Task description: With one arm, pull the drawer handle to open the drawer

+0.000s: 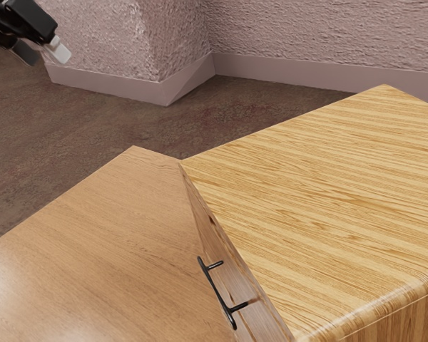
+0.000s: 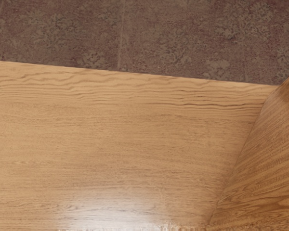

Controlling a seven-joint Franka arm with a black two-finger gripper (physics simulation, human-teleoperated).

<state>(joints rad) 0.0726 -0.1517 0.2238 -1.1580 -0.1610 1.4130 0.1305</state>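
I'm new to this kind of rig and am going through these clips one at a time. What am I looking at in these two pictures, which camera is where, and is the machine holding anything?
Both pictures are simulator renders of one robot arm working at a table.

The exterior view comes from a camera at the arm's side. The black shape in its upper left corner is the arm's tool. It is far from the handle, and nothing appears to be held.

A wooden table carries a wooden cabinet. On the cabinet's narrow front face sits a black drawer handle, untouched. That face looks flush, so the drawer seems not opened yet.

The wrist view comes from a camera on the arm's hand, looking down. In it you see the table top, the brown floor past its edge, and part of the cabinet beside it.
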